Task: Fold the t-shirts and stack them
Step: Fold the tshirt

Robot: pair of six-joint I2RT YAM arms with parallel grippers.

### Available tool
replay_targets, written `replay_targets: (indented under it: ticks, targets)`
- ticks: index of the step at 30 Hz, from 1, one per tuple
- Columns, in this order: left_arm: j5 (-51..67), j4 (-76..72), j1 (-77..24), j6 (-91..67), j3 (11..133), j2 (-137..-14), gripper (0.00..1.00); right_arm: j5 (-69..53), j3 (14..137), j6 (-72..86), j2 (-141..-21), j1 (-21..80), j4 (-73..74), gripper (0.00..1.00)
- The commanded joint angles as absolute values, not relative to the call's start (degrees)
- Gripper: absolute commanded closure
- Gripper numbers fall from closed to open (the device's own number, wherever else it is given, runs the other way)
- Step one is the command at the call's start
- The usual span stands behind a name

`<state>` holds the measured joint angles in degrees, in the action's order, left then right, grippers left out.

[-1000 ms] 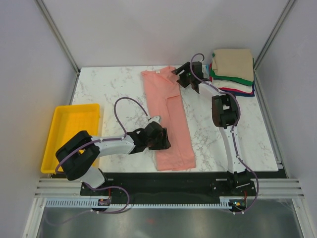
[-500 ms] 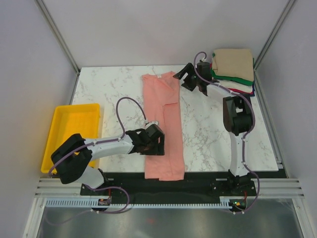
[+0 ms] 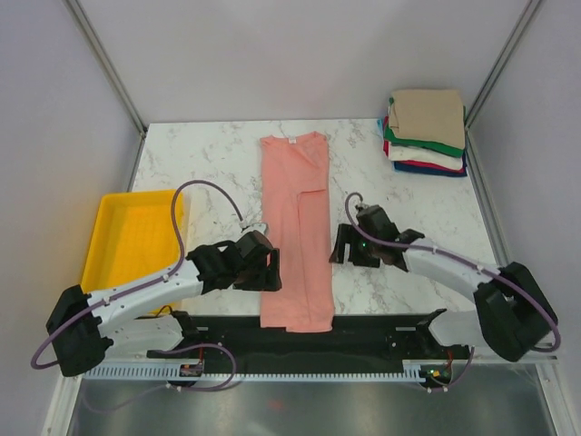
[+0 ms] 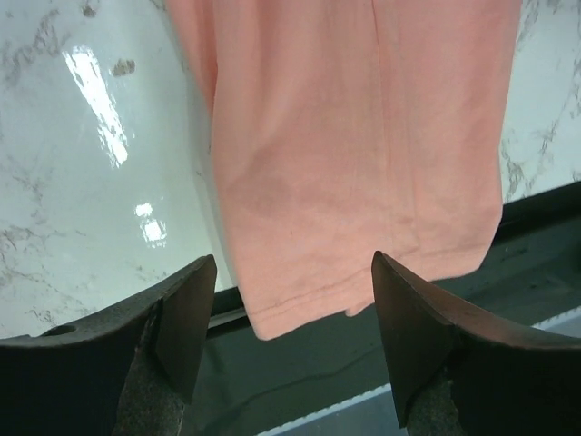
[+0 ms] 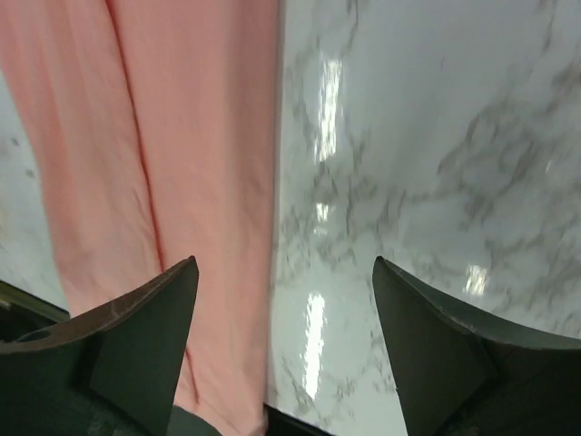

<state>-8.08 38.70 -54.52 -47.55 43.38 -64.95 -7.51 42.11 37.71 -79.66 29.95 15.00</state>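
Observation:
A salmon-pink t-shirt [image 3: 295,227] lies folded lengthwise into a long narrow strip down the middle of the marble table [image 3: 200,163], collar at the far end. Its hem hangs over the front edge. My left gripper [image 3: 270,272] is open and empty at the strip's lower left edge. In the left wrist view [image 4: 292,261] the hem [image 4: 363,272] lies between its fingers. My right gripper [image 3: 341,249] is open and empty just right of the strip; in the right wrist view [image 5: 284,263] it spans the shirt's right edge [image 5: 182,136]. Folded t-shirts [image 3: 427,132], tan on top, are stacked at the far right corner.
A yellow plastic tray [image 3: 132,241] sits at the table's left edge, beside my left arm. A black strip and rail run along the table's front edge [image 3: 363,327]. Grey walls close in the back and both sides.
My right arm has swung from the collar at the far end back to the strip's near right side. My left gripper has drawn slightly left, to the shirt's lower left edge. The shirt has straightened.

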Motion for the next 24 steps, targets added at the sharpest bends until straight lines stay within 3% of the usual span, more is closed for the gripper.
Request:
replay_targets:
  ticks: [1,8,16,24]
  targets:
    - [-3.97,41.05,-54.93,-49.65,39.12,-60.92,0.24,-3.61,33.61,41.21,-69.63,36.7,20.3,0.16]
    - [1.39,36.93,-55.02,-53.96,27.71,-50.82,0.26,1.91,26.98,58.51,-56.44,53.24,23.03,0.28]
    - [6.59,29.18,-55.11,-56.95,19.34,-45.62,0.27,7.64,26.54,68.2,-61.07,67.74,21.45,0.45]
    - [8.17,24.09,-55.11,-58.44,15.12,-43.24,0.29,12.13,23.65,73.12,-62.23,72.51,17.67,0.53]
